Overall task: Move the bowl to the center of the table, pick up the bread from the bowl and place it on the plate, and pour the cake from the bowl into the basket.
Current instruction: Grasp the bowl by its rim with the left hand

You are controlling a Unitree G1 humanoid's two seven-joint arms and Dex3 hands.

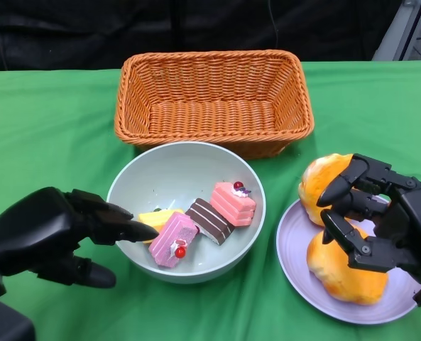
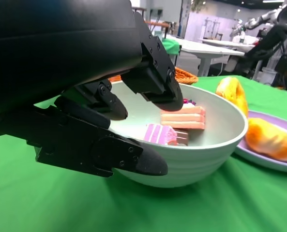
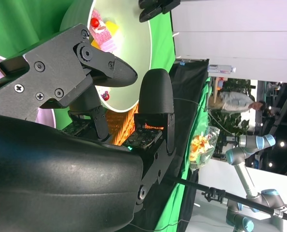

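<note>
Green-covered desk, head view: a woven orange basket stands at the far middle, and the pale green bowl sits just in front of it, near the centre. The bowl holds four cake slices: a pink layered slice, a chocolate slice, a pink slice topped with a red cherry and a yellow slice. To the robot's right of the bowl a lilac plate carries two glazed bread rolls, one at its far edge and one nearer.

Only the head view shows the basket's interior and all four slices; the left wrist view shows the bowl in profile, its rim hiding the yellow slice. The right wrist view takes in a person and grey robot arms in the room beyond the desk.

The left hand has its fingers around the bowl's near-left rim, upper fingers over the inside and a lower finger under the outer wall; whether they press the rim cannot be told. The right hand hovers over the plate with fingers nearly closed, holding nothing, above the two rolls.
</note>
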